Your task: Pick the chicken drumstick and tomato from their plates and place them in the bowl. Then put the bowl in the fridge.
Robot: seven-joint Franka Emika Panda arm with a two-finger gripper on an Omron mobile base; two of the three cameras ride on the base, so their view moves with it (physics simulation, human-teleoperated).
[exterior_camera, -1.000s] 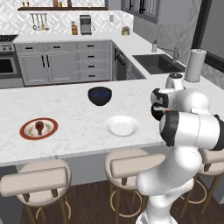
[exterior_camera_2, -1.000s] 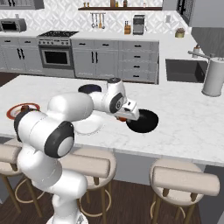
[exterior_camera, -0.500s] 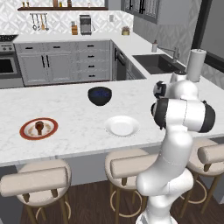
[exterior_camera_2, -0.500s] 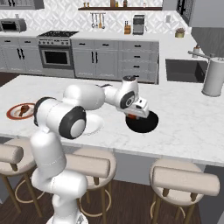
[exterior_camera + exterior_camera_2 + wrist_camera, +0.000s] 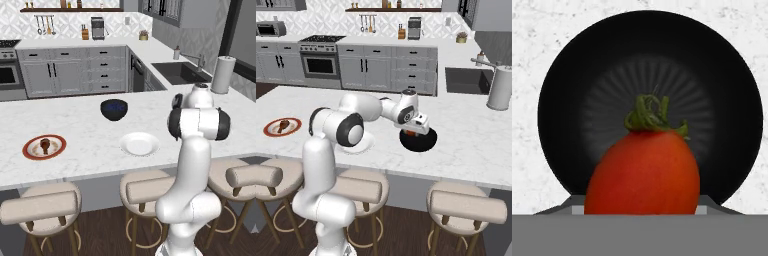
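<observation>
Left end of the desk [image 5: 90,165], near its front edge: red-rimmed plate [image 5: 44,147] with the chicken drumstick [image 5: 44,145] still on it. Middle: blue bowl [image 5: 114,109] further back, empty white plate [image 5: 139,144] near the front edge. Right of that, the black bowl [image 5: 418,140], with the jaws [image 5: 417,131] just above it, clamped on the tomato [image 5: 645,172]. The hand view looks straight down: tomato stem-up, over the near half of the black bowl [image 5: 649,75]. Judgement: drop is straight down, bowl directly beneath, tomato's long axis along the jaws. White marble top, stools at the front, grey cabinets, range and sink behind.
</observation>
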